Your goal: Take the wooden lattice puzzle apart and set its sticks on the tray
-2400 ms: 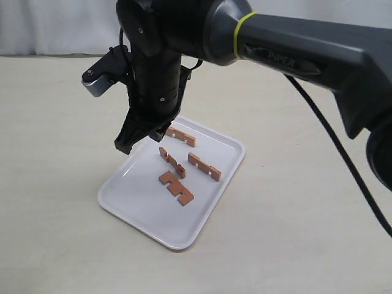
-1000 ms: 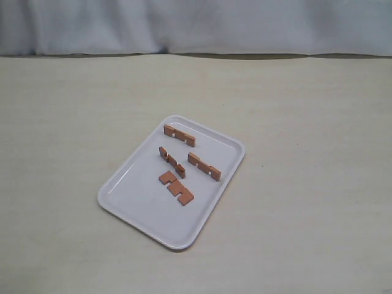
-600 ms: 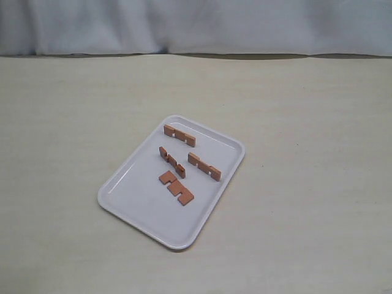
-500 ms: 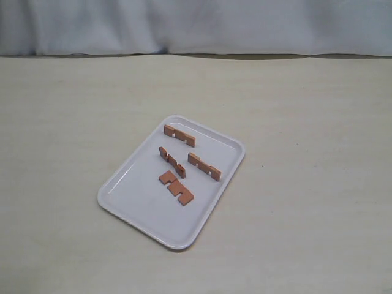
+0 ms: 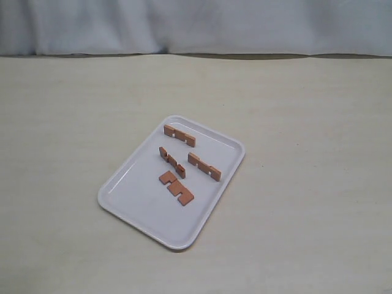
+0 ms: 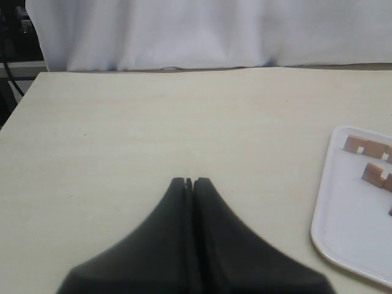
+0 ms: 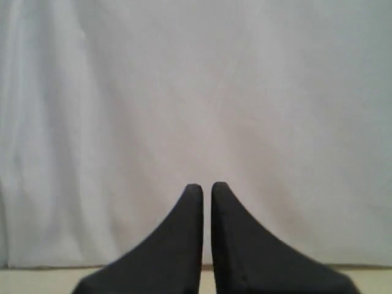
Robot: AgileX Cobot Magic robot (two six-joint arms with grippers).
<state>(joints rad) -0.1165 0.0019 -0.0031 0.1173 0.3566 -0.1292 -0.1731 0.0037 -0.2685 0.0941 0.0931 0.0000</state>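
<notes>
The white tray point(image 5: 138, 202) lies on the beige table, and four reddish-brown sticks rest apart on it: one at the far end point(image 5: 179, 135), two in the middle point(image 5: 172, 162) point(image 5: 204, 166), and one nearer point(image 5: 176, 188). No interlocked lattice puzzle is in view. Neither arm shows in the exterior view. My left gripper point(image 6: 192, 180) is shut and empty above bare table, with the tray point(image 6: 343, 233) and two sticks point(image 6: 366, 146) point(image 6: 375, 175) off to its side. My right gripper point(image 7: 207, 185) faces a white curtain, its fingers almost touching, holding nothing.
A white curtain point(image 5: 196, 24) hangs behind the table's far edge. The beige tabletop point(image 5: 306, 202) stretches out on all sides of the tray. Dark equipment point(image 6: 12, 37) shows past a table corner in the left wrist view.
The right arm, which hung over the tray 2.4 s ago, has left the exterior view. The four sticks have not moved.
</notes>
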